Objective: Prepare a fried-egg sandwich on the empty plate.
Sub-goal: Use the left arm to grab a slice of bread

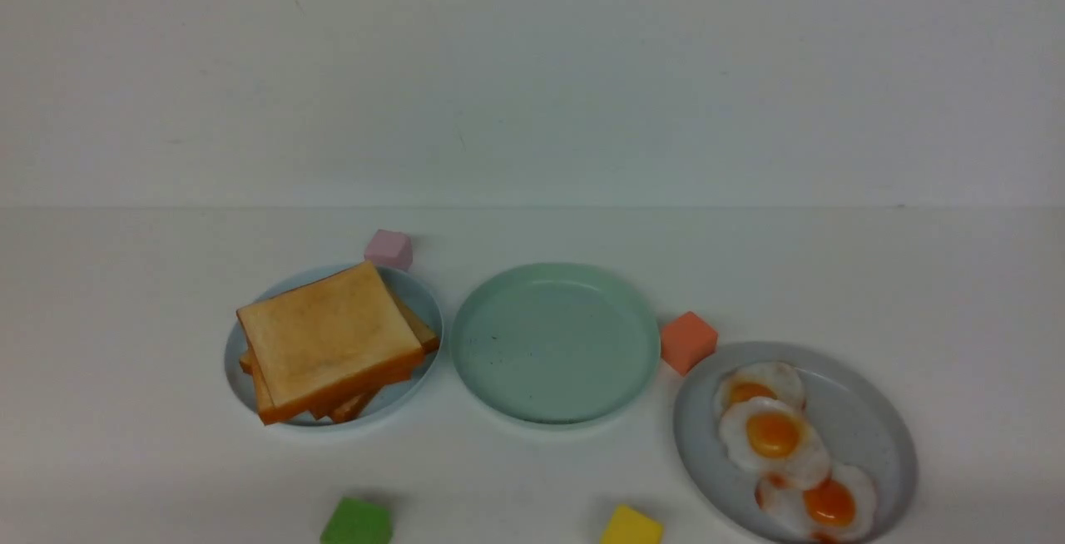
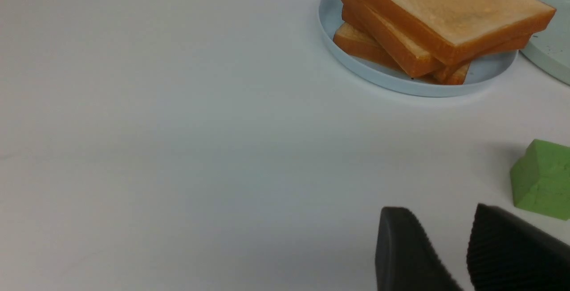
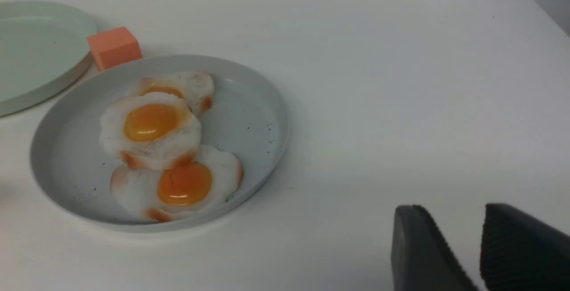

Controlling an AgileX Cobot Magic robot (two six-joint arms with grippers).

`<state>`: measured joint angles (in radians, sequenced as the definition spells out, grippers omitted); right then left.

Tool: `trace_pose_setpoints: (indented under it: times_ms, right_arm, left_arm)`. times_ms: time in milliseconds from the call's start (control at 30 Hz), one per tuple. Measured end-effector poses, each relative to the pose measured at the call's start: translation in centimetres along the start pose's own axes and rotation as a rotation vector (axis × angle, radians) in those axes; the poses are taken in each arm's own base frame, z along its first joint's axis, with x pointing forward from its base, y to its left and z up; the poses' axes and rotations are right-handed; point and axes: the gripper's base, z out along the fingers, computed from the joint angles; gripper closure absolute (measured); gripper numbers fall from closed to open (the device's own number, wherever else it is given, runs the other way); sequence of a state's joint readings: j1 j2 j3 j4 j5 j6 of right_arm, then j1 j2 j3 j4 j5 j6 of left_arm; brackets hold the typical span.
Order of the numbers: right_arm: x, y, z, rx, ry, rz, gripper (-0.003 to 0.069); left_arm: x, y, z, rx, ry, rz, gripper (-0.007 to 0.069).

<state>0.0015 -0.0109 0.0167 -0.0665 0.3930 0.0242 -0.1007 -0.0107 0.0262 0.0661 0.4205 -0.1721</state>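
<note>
We see the mint-green plate (image 1: 555,343) lying flat and bare at the middle of the table, round with a low raised rim. Just to its left the toast slices (image 1: 329,336), square and golden-tan with orange-brown crusts, sit in a skewed stack on the pale blue plate (image 1: 231,365). To its right, three white fried eggs (image 1: 774,434) with orange yolks overlap in a row on the grey plate (image 1: 878,415).
</note>
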Motion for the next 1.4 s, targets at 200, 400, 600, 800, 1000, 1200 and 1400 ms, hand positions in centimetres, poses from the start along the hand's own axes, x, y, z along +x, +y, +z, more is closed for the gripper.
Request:
trace_pose_setpoints:
  times_ms: [200, 400, 600, 800, 1000, 1200, 1400]
  right_arm:
    - [0.0, 0.0, 0.0, 0.002, 0.000, -0.004, 0.0418]
    - [-0.1, -0.1, 0.0, 0.008, -0.014, -0.021, 0.0418]
    - [-0.8, 0.0, 0.1, 0.005, -0.110, -0.024, 0.0418]
    - [-2.6, 0.1, -0.3, -0.003, -0.310, -0.022, 0.0418]
    - [-3.3, 0.1, -0.6, -0.006, -0.392, -0.022, 0.0418]
    - [-3.9, 0.1, -0.9, -0.034, -0.473, 0.091, 0.0418]
    - [-5.7, 0.1, -2.0, -0.134, -0.684, 0.341, 0.0418]
  left_arm:
    - [0.0, 0.0, 0.0, 0.000, 0.000, 0.000, 0.0386]
    - [0.0, 0.0, 0.0, 0.002, -0.004, -0.002, 0.0386]
    - [-0.4, -0.2, 0.0, 0.023, -0.052, -0.033, 0.0386]
    - [-0.7, -0.2, 0.0, 0.029, -0.086, -0.035, 0.0386]
    - [-1.0, -0.3, 0.0, 0.033, -0.120, -0.030, 0.0386]
    - [-2.6, -0.5, -0.4, 0.060, -0.302, -0.024, 0.0386]
    - [-5.1, -0.8, -1.6, 0.134, -0.603, -0.127, 0.0386]
